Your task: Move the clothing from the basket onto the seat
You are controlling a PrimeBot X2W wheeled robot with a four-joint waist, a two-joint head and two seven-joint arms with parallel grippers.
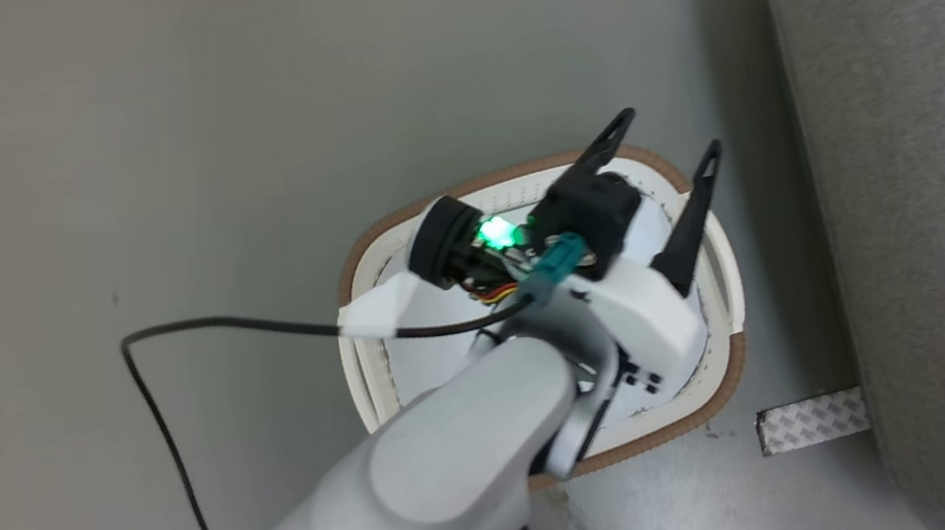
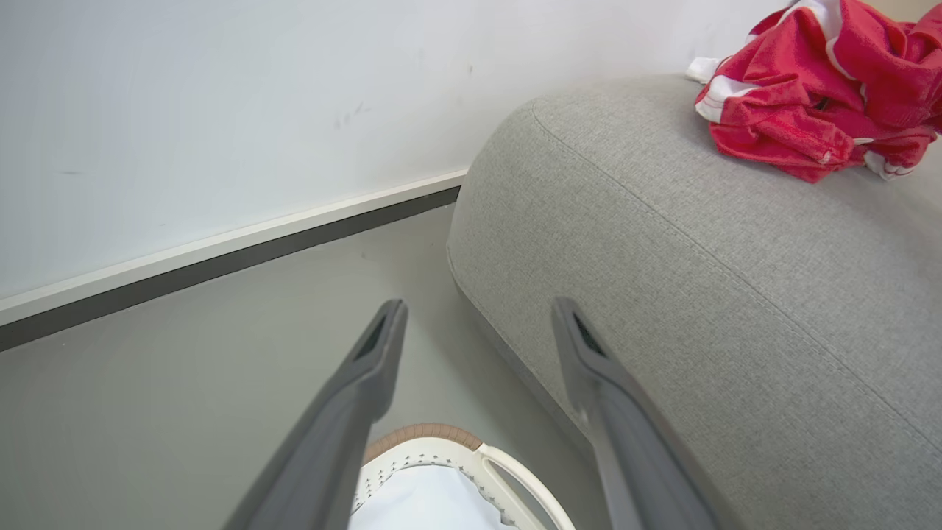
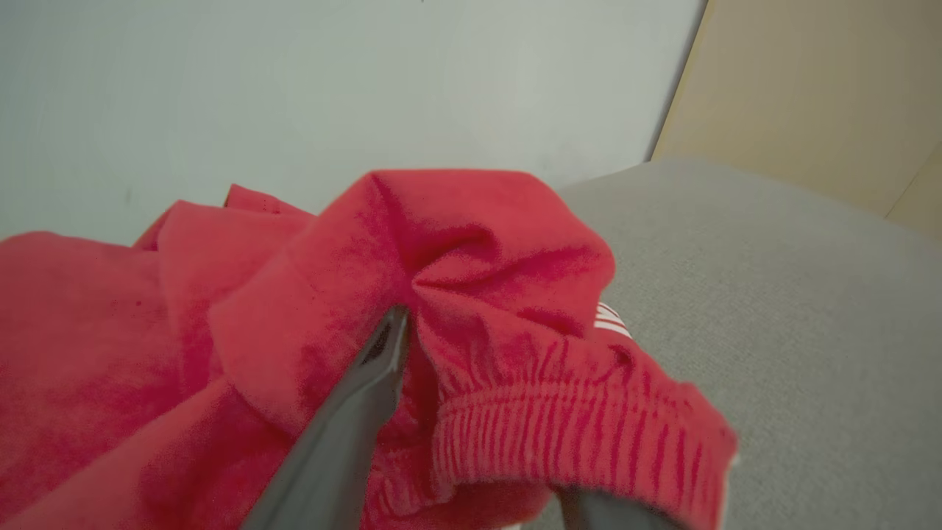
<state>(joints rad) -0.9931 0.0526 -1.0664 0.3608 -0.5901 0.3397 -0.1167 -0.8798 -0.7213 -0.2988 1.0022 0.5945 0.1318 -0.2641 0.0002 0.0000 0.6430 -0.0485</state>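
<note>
Clothing [image 3: 515,243], red with a little white print, lies bunched on the sofa [image 3: 773,294], right at the right gripper [image 3: 478,331]. Jaws there stand parted. Cloth sits between them and drapes over the far finger, hiding its tip. The near finger [image 3: 368,397] is bare up to its tip, which touches a fold. No pinch on the fabric visible.

Left wrist view: left gripper [image 2: 475,316] released, jaws spread wide, nothing between them. Below the jaws, the basket [image 2: 423,434] shows its brown rim and perforated wall, with a white pad [image 2: 434,500] inside. Sofa just beside the right-hand finger [image 2: 625,412]. The red heap sits well beyond the fingertips, up on the sofa's rounded top. Grey floor [image 2: 184,405] and a white wall [image 2: 221,110] lie ahead of the jaws.

Head view: left gripper [image 1: 669,131] hangs over the basket [image 1: 733,376], fingertips past its far rim. Sofa edge [image 1: 927,146] is near the outer finger. A black cable [image 1: 161,420] trails behind the wrist.
</note>
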